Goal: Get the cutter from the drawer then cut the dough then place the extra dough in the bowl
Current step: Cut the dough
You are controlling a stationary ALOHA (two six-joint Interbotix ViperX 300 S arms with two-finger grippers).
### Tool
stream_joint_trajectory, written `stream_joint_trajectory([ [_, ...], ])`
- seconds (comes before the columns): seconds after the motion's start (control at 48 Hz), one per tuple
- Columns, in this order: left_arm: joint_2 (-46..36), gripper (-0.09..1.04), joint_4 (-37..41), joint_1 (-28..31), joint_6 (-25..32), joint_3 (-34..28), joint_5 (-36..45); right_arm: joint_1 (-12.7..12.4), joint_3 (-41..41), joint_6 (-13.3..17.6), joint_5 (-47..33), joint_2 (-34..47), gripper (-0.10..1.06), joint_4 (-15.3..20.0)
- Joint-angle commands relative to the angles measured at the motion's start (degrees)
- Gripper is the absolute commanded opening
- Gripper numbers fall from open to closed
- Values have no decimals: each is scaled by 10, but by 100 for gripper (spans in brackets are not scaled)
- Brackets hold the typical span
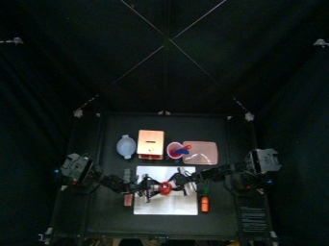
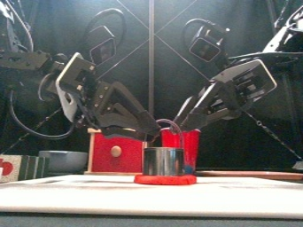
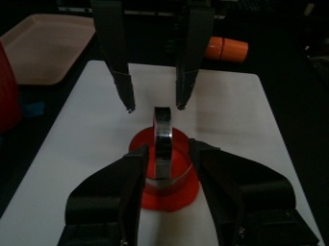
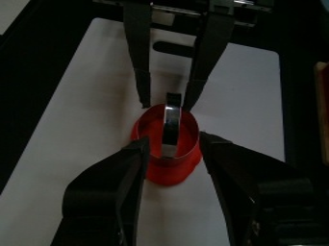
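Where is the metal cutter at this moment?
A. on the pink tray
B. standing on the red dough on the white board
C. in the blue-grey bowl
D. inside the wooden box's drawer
B: the front view shows the cutter standing on the dough, which lies on the board.

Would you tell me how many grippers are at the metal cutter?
2: the left gripper at the left side of the cutter, the right gripper at its right, over the red dough.
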Motion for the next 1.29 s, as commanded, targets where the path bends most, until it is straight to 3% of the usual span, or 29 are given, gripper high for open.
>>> stream_joint_trajectory([
  [0.021, -4, 75, -2, 1, 1, -11, -2, -1, -12, 0, -5, -2, 81, 4],
  [0.333, -1, 74, -9, 1, -2, -11, 9, 2, -21, 2, -21, 27, 78, 7],
  [0.583, 2, 68, -25, 1, 2, -12, 11, 4, -21, 1, -22, 33, 56, 6],
  [0.729, 8, 60, -24, 1, 2, -12, 16, 4, -20, 1, -21, 43, 49, 5],
  [1.021, 30, 55, -30, -5, -7, -14, 71, 1, -15, 4, -18, 83, 48, 13],
  [1.292, 67, 54, -54, -14, -23, -27, 114, 2, -2, 4, -21, 118, 48, 52],
])
